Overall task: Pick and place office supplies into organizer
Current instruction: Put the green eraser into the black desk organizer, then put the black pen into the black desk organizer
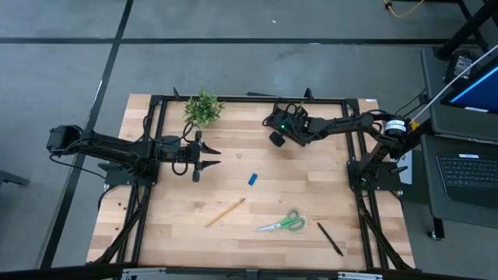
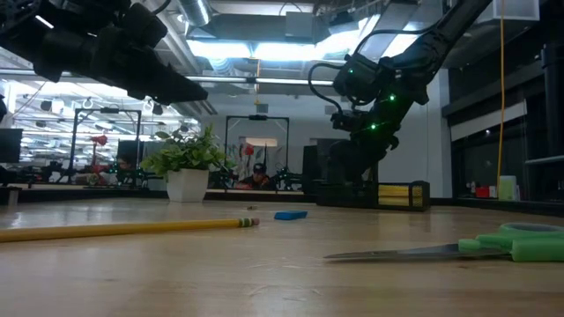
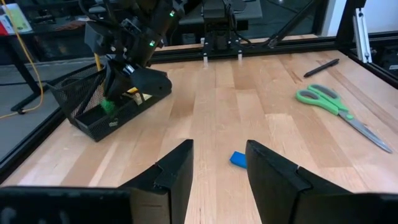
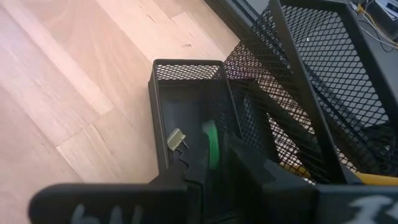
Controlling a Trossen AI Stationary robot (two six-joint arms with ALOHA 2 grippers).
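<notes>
The left gripper's fingers (image 3: 177,171) stand apart and empty above the bare boards of the wooden table (image 1: 303,194), the blue eraser (image 3: 237,159) lying between them in the left wrist view and well ahead of the left gripper (image 1: 208,158) in the high view. The right gripper (image 4: 214,162) hangs over the black mesh organizer (image 4: 186,93) at the table's far side; its fingers (image 4: 249,171) are narrowly parted about a green eraser (image 4: 211,144), though whether they grip it or merely flank it cannot be told. The eraser sits within the organizer's low tray, beside a small pale metal clip (image 4: 176,140); a strip of yellow shows through the mesh of the taller compartment, its identity unclear. In the high view the right arm covers most of the organizer, and in the low view it is half hidden behind the gripper. The potted plant (image 1: 203,107) stands at the far edge, near the left arm. Nearer the front lie the green-handled scissors (image 1: 284,223), cut off at the right in the low view, a yellow pencil (image 1: 225,211) to their left, and a black pen (image 1: 329,238) to their right, all apart from one another.
</notes>
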